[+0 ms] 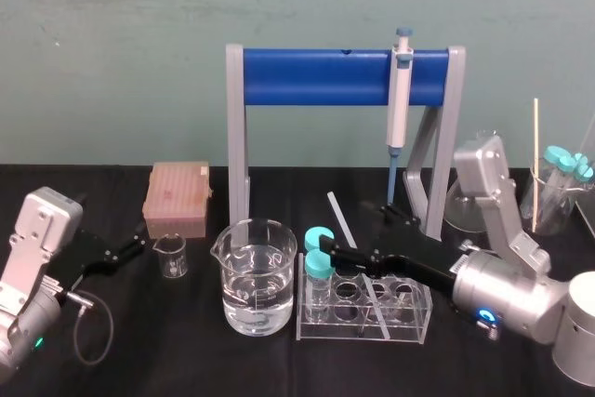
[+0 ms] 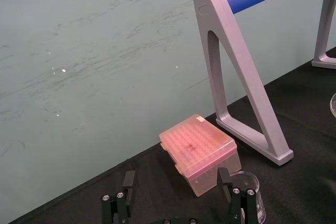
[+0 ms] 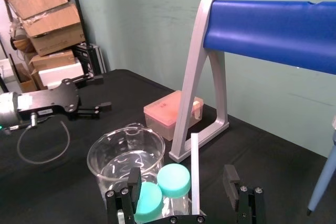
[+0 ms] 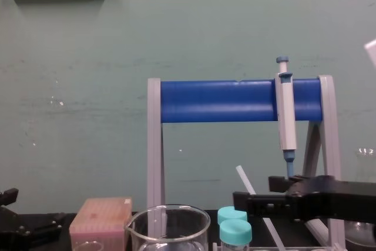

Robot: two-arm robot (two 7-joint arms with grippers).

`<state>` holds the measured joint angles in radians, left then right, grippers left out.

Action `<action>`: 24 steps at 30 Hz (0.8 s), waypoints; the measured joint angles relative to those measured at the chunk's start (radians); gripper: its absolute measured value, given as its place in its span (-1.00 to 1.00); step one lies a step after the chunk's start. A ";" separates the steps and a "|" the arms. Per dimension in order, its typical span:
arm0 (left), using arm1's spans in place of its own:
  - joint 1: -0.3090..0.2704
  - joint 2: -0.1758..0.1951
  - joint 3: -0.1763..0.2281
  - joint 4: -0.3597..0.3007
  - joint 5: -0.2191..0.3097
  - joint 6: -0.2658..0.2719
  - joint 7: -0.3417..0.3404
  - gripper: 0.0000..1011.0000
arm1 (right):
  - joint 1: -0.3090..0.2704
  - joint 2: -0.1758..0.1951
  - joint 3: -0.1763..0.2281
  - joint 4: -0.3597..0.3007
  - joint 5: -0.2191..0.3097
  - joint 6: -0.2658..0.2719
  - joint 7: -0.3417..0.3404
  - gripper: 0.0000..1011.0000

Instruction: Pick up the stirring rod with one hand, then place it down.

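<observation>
Over the tube rack (image 1: 418, 323), the right hand (image 3: 182, 174) is spread wide around the stirring rod (image 3: 195, 166) (apparently not touching it). The rod leans tilted in the rack, its top free for gripping. The left hand (image 1: 125, 250) rests released on the worktop (image 1: 112, 341).

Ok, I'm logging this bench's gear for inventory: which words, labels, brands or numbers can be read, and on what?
No text is readable.
Pipette: no legible marking.
Pink tip box: none visible.
Large beaker: no legible graduations.
Cardboard boxes: too blurred to read.
Right gripper over the tube rack, left gripper parked: no markings.
</observation>
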<state>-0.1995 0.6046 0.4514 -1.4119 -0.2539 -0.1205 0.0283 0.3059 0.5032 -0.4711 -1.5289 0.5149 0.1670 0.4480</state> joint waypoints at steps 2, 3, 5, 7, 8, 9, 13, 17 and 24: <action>0.000 0.000 0.000 0.000 0.000 0.000 0.000 0.98 | 0.012 -0.013 -0.005 0.014 -0.005 0.003 -0.002 0.98; 0.000 0.000 0.000 0.000 0.000 0.000 0.000 0.98 | 0.023 -0.026 -0.009 0.029 -0.012 0.005 -0.004 0.98; 0.000 0.000 0.000 0.000 0.000 0.000 0.000 0.98 | 0.038 -0.042 -0.015 0.048 -0.020 0.008 -0.007 0.98; 0.000 0.000 0.000 0.000 0.000 0.000 0.000 0.98 | 0.047 -0.053 -0.018 0.060 -0.028 0.009 -0.010 0.98; 0.000 0.000 0.000 0.000 0.000 0.000 0.000 0.98 | 0.050 -0.057 -0.019 0.066 -0.032 0.010 -0.013 0.98; 0.000 0.000 0.000 0.000 0.000 0.000 0.000 0.98 | 0.054 -0.061 -0.020 0.072 -0.035 0.011 -0.015 0.98; 0.000 0.000 0.000 0.000 0.000 0.000 0.000 0.98 | 0.067 -0.082 -0.023 0.097 -0.054 0.019 -0.029 0.98; 0.000 0.000 0.000 0.000 0.000 0.000 0.000 0.98 | 0.068 -0.092 -0.020 0.108 -0.065 0.022 -0.034 0.98; 0.000 0.000 0.000 0.000 0.000 0.000 0.000 0.98 | 0.065 -0.106 -0.007 0.112 -0.073 0.000 -0.032 0.98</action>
<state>-0.1996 0.6047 0.4514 -1.4120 -0.2539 -0.1206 0.0283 0.3709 0.3971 -0.4781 -1.4164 0.4418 0.1666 0.4160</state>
